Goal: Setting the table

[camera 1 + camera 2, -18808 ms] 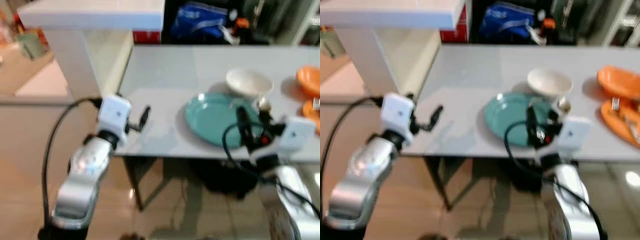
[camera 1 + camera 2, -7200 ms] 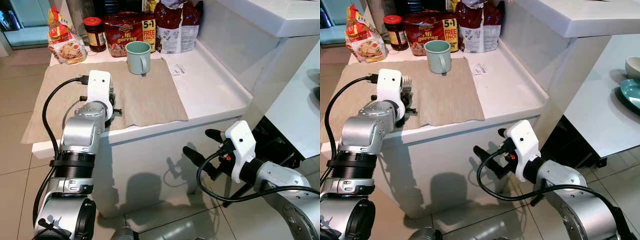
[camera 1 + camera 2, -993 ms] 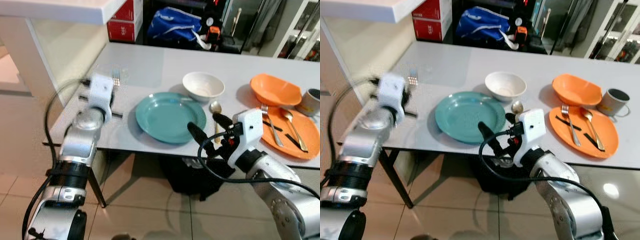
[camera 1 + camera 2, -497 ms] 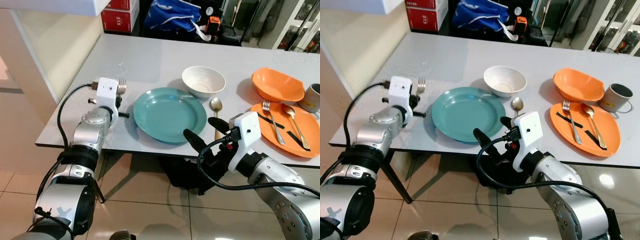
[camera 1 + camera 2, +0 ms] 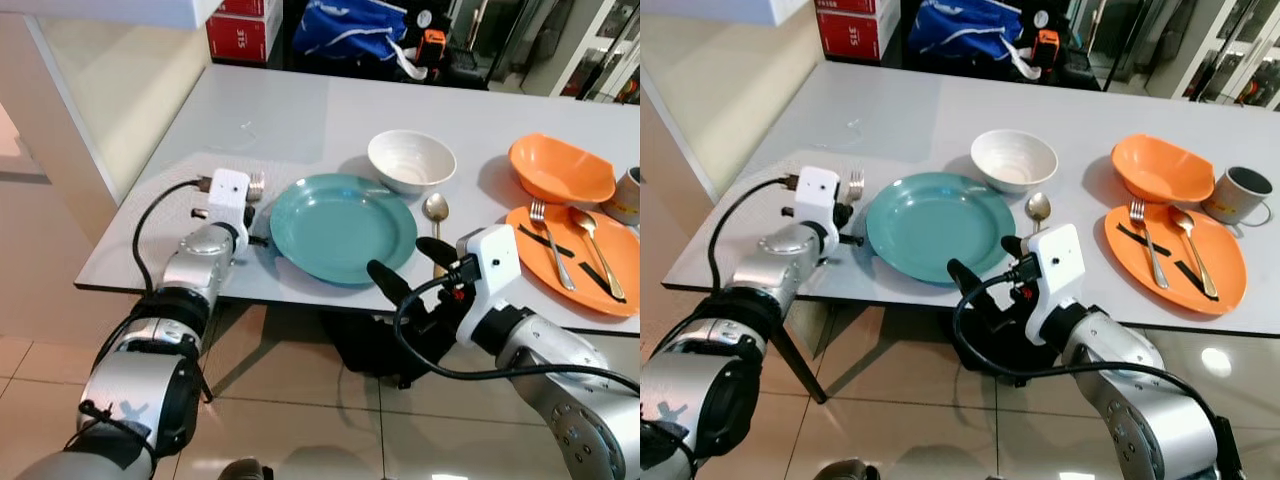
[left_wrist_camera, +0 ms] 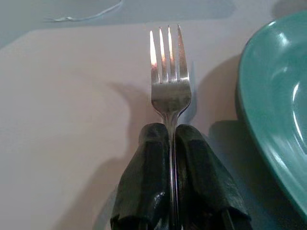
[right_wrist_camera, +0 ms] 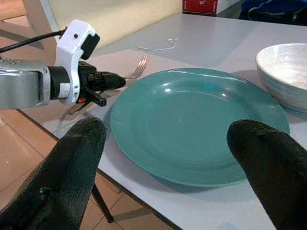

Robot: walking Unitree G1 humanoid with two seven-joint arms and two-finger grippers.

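Observation:
My left gripper (image 6: 170,132) is shut on the handle of a silver fork (image 6: 169,72). The fork's tines point away from me, low over the grey table (image 5: 290,110). It sits just left of the teal plate (image 5: 343,225), close to its rim. I cannot tell whether the fork touches the table. My right gripper (image 5: 410,265) stands open at the table's near edge in front of the plate, with nothing between its fingers. A white bowl (image 5: 411,160) and a spoon (image 5: 434,210) lie right of the plate.
At the right is a second setting: an orange plate (image 5: 1220,285) with a fork and spoon, an orange bowl (image 5: 560,170) and a grey mug (image 5: 1240,195). A white counter corner (image 5: 110,70) stands to the left. Tiled floor (image 5: 300,420) lies below the table edge.
My left gripper has carried the fork a little closer to the teal plate's left rim and lower. The right gripper has stayed open and moved to the table's near edge in front of the plate.

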